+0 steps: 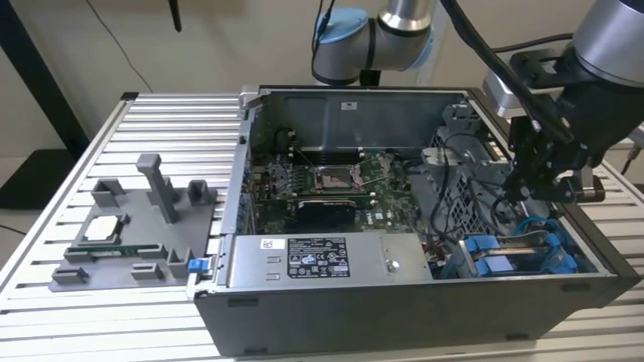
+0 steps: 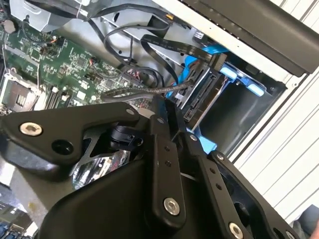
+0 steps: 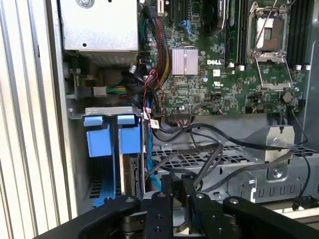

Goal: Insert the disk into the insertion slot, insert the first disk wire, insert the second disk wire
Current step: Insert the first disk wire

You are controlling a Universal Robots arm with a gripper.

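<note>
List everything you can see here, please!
table: one, silver slats, under it all
case: one, grey, open, on the table
motherboard: one, green, inside the case
power box: one, silver, at the case's front
caddies: two, blue, side by side in the cage
cables: several, black, beside the caddies
holder: one, grey, at the exterior view's left
chip: one, silver, in the holder
arm: one, silver and black, above the case

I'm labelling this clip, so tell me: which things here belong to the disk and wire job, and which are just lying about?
Job: hand, disk, drive cage, black wires.
Lying about: grey tray, chip, memory stick, power supply, motherboard.
</note>
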